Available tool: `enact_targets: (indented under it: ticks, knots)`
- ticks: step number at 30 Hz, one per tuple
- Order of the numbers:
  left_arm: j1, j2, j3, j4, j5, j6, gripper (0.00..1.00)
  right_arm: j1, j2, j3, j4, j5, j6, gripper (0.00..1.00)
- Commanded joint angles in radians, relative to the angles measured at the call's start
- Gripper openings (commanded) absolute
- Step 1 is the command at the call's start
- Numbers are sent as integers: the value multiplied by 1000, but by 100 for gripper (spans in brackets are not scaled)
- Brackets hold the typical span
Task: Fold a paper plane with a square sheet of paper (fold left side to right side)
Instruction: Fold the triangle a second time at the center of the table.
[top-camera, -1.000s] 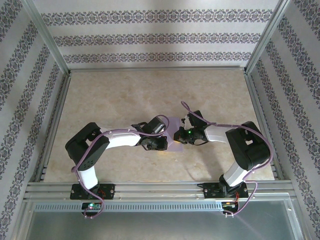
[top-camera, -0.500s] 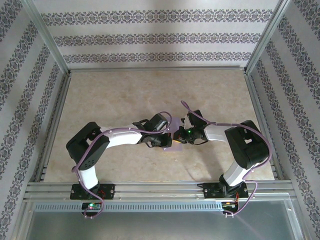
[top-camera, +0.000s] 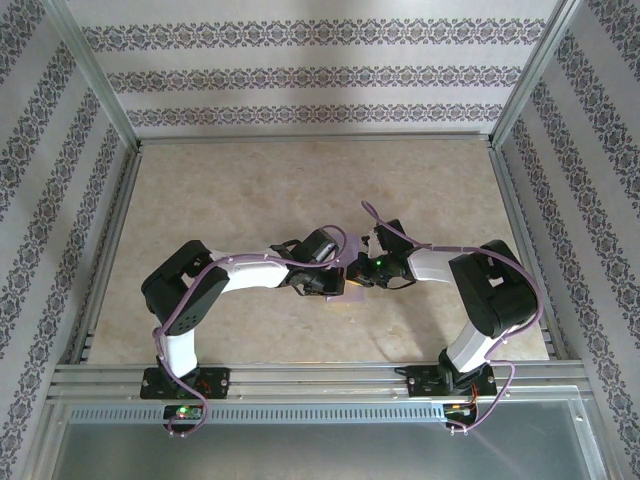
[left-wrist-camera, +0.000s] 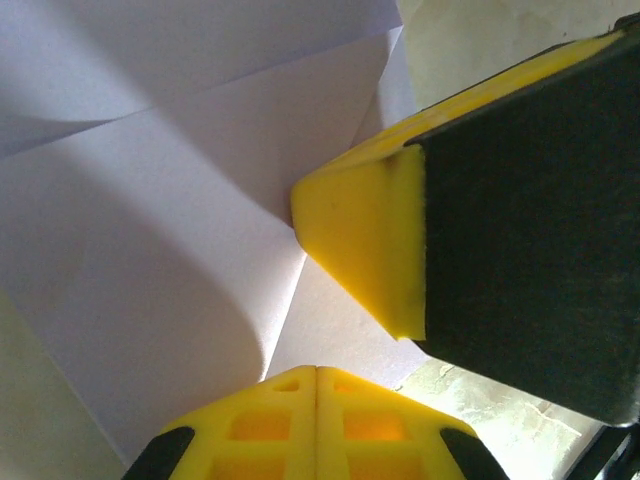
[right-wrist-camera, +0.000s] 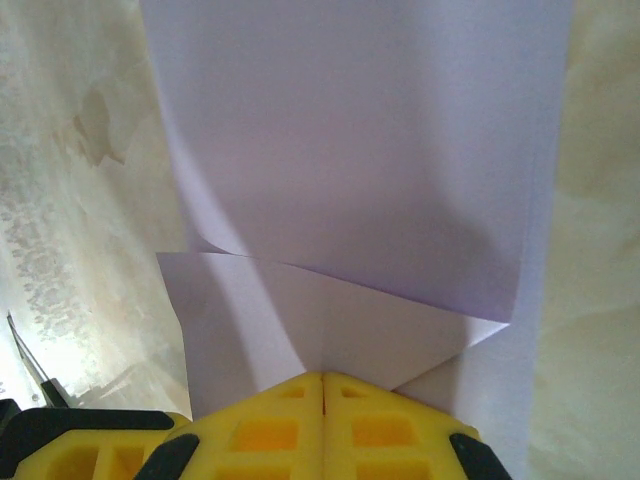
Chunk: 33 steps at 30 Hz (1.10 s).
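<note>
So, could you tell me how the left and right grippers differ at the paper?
The left gripper meets the square sheet of paper from the left, the right gripper from the right. The left gripper's tips face a crease, the right gripper's a folded flap edge. Both are shut, tips at the paper.

The right gripper sits at 6 o'clock, yellow jaws pressed together, tips touching a folded flap of the lavender paper. The paper runs from centre to 12 o'clock, and the flap's edge slants from 9 towards 4 o'clock. The mottled beige table shows at 9 and 3 o'clock.
</note>
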Motion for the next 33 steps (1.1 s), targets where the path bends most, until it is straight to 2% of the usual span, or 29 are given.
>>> enact_targets:
  ticks: [1,14,25,33]
  knots:
    - [5,27,26,32,-8,16,6,11,50,-26,-84,90,-24,0]
    - [9,12,-49,32,-23,13,5,11,62,-21,-118,118,-44,0]
    - [22,-29,-204,192,17,-83,5,-20,91,-22,-116,118,-70,0]
    - [23,-50,-251,212,35,-97,5,-27,98,-22,-133,131,-83,0]
